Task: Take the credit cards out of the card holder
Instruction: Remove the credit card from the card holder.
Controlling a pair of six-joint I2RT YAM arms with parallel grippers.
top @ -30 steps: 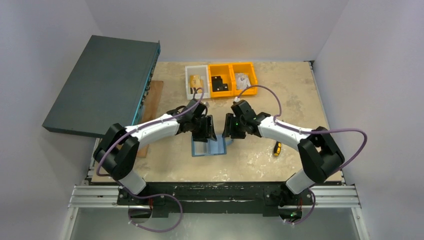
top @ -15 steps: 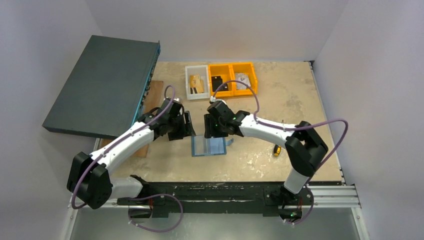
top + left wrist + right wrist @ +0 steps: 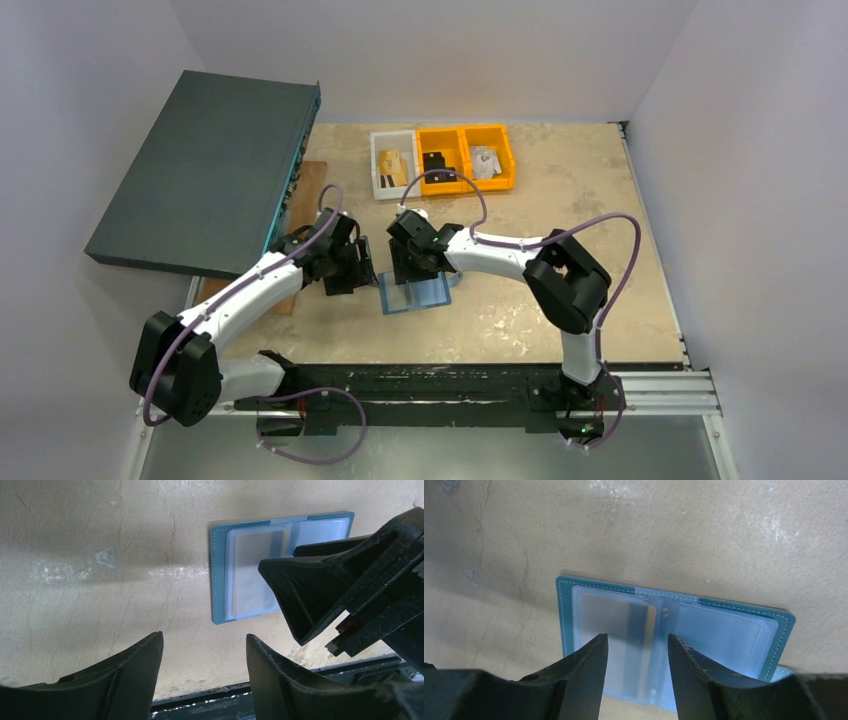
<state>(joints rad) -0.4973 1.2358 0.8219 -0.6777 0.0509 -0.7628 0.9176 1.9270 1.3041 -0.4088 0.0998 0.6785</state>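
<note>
The card holder (image 3: 428, 296) lies opened flat on the table, teal outside with pale blue clear pockets (image 3: 729, 635). A silvery-grey credit card (image 3: 609, 612) sits inside its left pocket, and a gold-tan edge (image 3: 652, 622) shows beside a dark band near the fold. My right gripper (image 3: 637, 637) hangs open just above that left pocket, nothing between its fingers. My left gripper (image 3: 204, 637) stands open over bare table left of the holder (image 3: 218, 575), empty. From the left wrist view the right gripper's fingers (image 3: 320, 587) cover the holder's right part.
A large dark teal flat box (image 3: 200, 170) leans at the back left beside a wooden board (image 3: 305, 205). A white bin (image 3: 392, 165) and two orange bins (image 3: 465, 158) stand at the back. The table's near rail (image 3: 210, 702) lies close below the left gripper.
My left gripper has backed off leftward from the card holder and opened wider. My right gripper has swung left, from the holder's right edge to above its left half.
</note>
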